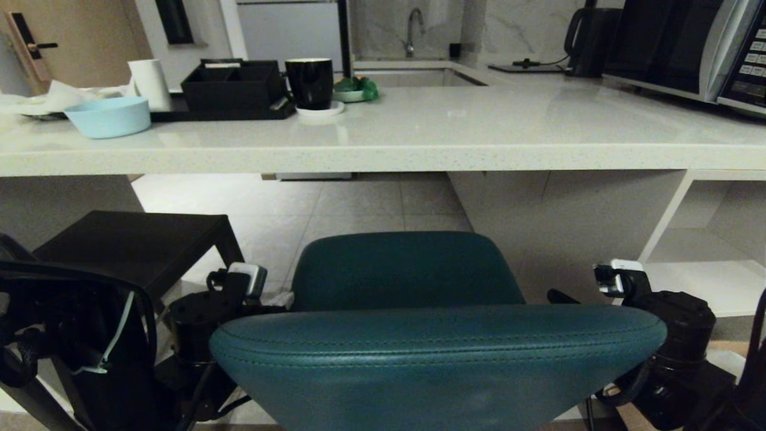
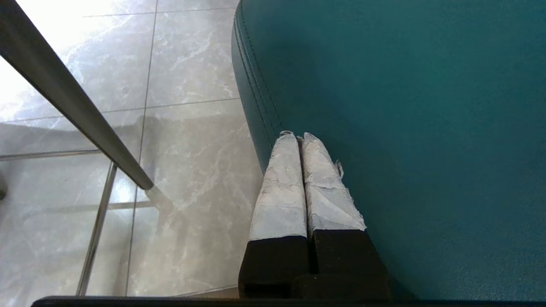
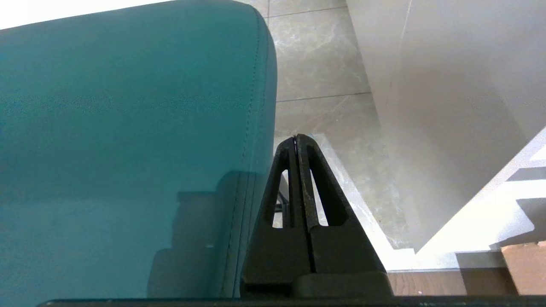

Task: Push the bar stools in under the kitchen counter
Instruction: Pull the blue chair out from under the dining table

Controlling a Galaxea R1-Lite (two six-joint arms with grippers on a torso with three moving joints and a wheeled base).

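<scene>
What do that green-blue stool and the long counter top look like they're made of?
The teal stool looks like padded leather or an imitation of it: smooth, faintly grained, with stitched seams along the back's edge. The kitchen counter looks like polished stone or a stone composite: pale cream, finely speckled, glossy enough to reflect light.

Head high; wrists flanking teal stool (image 1: pixel 437 347)

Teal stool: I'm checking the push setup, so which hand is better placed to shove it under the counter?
Likely the left hand: its shut fingertips sit against the teal stool seat's edge. The shut right hand lies beside the opposite edge, tips just clear. The counter is ahead.
</scene>
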